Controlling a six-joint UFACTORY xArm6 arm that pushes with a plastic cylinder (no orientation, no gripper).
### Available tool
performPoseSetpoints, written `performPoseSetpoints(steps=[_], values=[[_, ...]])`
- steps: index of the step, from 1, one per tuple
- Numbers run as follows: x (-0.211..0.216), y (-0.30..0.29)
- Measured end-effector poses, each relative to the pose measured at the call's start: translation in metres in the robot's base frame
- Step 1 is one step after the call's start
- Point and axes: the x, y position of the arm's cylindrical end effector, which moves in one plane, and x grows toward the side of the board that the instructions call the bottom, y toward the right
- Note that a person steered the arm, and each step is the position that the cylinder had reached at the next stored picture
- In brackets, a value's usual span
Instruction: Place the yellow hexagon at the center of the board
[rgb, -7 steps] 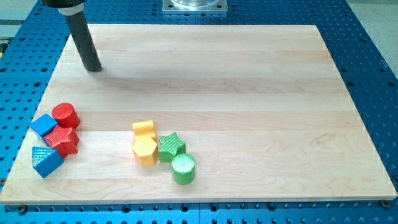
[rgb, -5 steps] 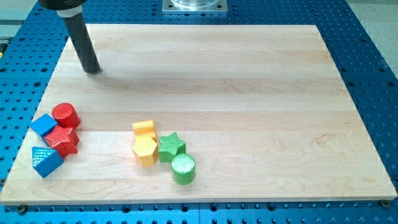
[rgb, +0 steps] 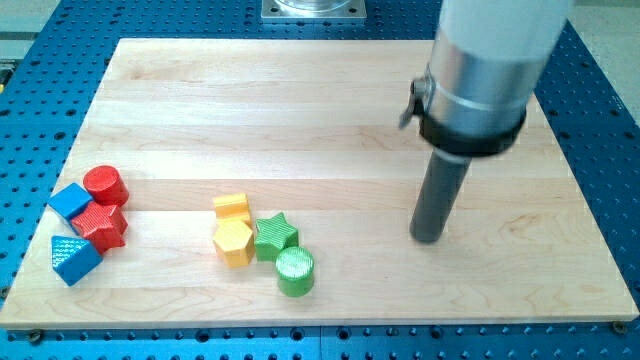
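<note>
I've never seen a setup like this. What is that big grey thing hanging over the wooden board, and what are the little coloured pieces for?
That grey thing is a robot arm ending in a straight dark rod. Its lower end, my tip, slides on the wooden board and pushes blocks; it holds nothing. One camera looks down at the board. Near the view's bottom sit a yellow hexagon, a second yellow block just above it, a green star and a green cylinder. At the view's left lie a red cylinder, a red star and two blue blocks. My tip stands well to the view's right of them all, touching none.
</note>
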Motion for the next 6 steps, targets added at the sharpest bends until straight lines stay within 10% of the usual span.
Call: performPoseSetpoints(steps=[6], values=[[0.035,-0.186]])
